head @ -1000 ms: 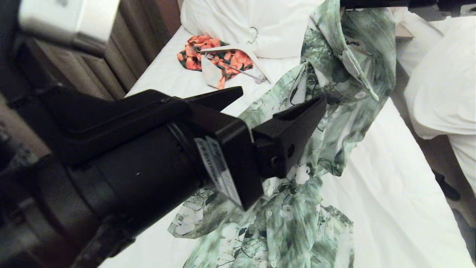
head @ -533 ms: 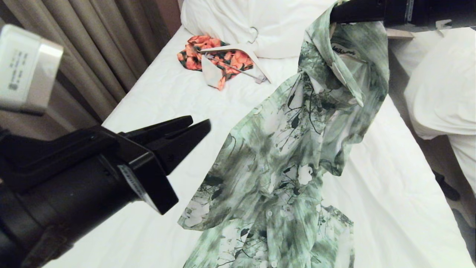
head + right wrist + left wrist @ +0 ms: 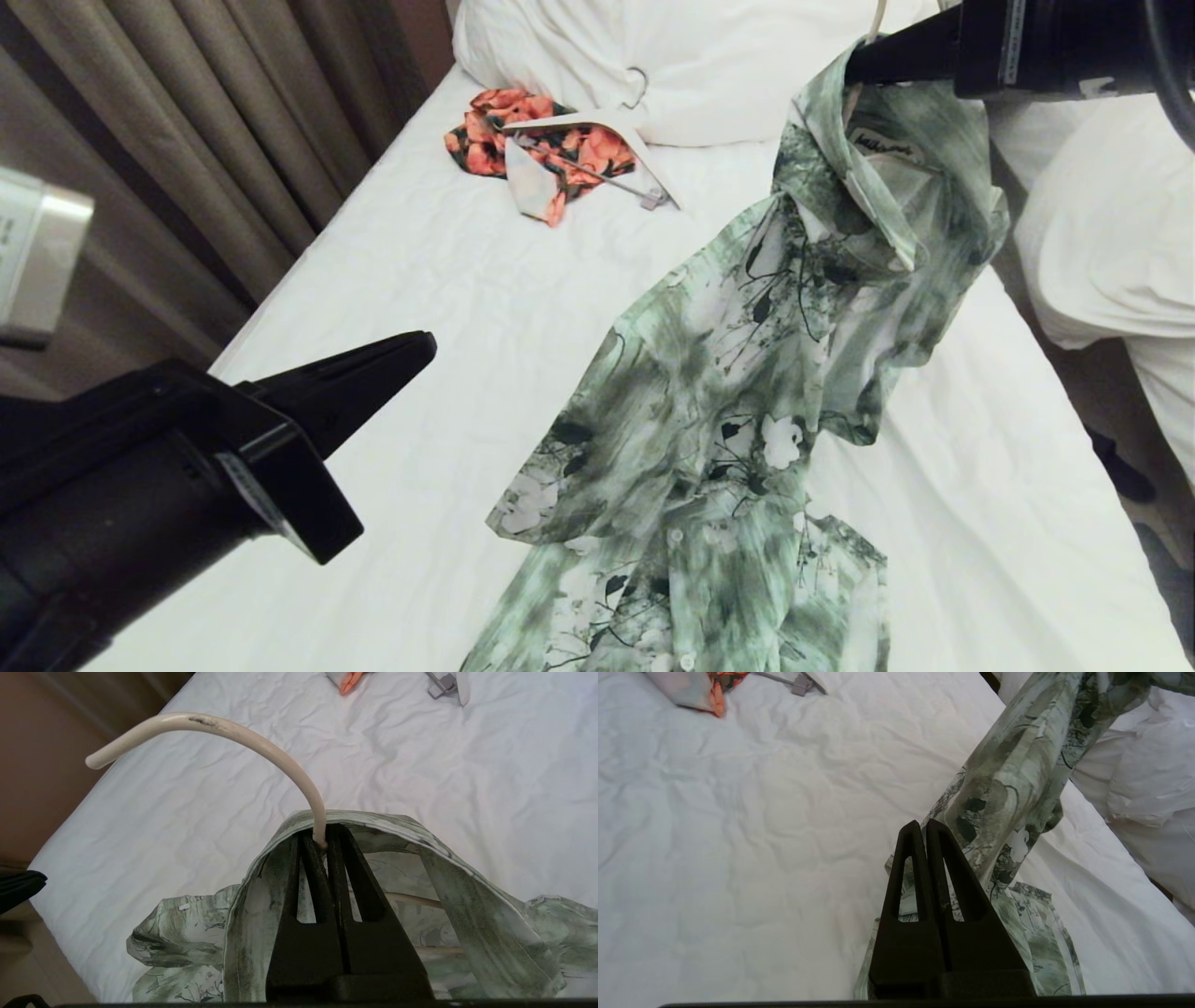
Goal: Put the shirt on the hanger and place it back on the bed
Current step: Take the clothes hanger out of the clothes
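The bed, its white sheet smooth, runs from the near edge to a bunched white duvet at its far end, with brown curtains down the left side and a second bed heaped with white bedding on the right; the shirt, pale green with dark leaves and white flowers, hangs in the air by its collar at the far right, its upper part raised and its lower part trailing down onto the sheet at the near edge; the right gripper, reaching in from the upper right, is clamped on the neck of the hanger just above the collar, the cream hook curving up and away from its closed tips, and a cream bar of the hanger shows inside the shirt; the left gripper hovers over the near left of the bed, fingers pressed together and empty, well apart from the shirt; an orange-and-black floral garment lies near the duvet with a white hanger on it.
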`<state>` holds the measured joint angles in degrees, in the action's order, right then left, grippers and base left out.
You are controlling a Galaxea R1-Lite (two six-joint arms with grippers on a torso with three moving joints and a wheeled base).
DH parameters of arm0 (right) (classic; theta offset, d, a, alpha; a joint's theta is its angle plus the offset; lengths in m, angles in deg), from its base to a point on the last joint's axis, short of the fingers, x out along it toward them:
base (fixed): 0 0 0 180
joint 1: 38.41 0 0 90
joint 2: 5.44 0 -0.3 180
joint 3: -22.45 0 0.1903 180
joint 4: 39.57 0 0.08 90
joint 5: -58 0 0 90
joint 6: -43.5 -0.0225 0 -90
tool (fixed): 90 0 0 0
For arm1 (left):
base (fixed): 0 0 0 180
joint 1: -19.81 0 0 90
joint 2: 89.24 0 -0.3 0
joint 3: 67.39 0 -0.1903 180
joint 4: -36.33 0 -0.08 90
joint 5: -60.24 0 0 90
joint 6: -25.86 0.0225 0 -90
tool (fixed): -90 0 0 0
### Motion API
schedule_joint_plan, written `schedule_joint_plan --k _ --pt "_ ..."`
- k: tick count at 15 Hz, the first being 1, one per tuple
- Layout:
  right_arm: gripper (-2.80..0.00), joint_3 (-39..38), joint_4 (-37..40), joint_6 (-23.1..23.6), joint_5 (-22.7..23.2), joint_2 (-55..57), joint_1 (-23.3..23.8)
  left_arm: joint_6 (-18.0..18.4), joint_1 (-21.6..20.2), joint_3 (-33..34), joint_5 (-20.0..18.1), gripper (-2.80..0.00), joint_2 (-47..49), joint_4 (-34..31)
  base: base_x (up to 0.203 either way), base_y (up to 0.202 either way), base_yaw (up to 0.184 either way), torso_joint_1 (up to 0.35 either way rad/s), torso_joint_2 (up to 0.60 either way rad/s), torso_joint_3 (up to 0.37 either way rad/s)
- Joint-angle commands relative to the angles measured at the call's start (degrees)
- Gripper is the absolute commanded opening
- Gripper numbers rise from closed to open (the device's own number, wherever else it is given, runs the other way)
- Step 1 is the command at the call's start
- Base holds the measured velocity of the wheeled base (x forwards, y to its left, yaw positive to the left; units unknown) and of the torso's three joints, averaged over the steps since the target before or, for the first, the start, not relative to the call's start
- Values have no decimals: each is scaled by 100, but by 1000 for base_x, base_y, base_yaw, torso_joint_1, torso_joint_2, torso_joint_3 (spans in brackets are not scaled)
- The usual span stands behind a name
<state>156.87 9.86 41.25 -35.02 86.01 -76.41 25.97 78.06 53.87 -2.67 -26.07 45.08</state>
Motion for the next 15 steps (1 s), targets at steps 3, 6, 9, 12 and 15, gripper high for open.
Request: schedule_joint_plan --k 3,6,9,12,15 --pt "-280 -58 21 -74 -77 -14 30 -46 -60 22 7 -280 46 23 0 0 0 0 0 0" --pt "-280 -355 -302 -65 -268 -27 156 -46 -60 30 16 -280 116 23 0 0 0 36 -163 -122" --pt "-280 -348 -511 -65 -270 -41 222 -66 -69 75 0 -280 195 32 0 0 0 110 -443 -317" --pt "-280 -348 -912 -65 -279 -40 264 -125 -69 109 -2 -280 196 32 0 0 0 148 -500 -355" --pt "-280 -348 -1235 -65 -279 -40 302 -108 -69 110 7 -280 196 23 0 0 0 177 -530 -363"
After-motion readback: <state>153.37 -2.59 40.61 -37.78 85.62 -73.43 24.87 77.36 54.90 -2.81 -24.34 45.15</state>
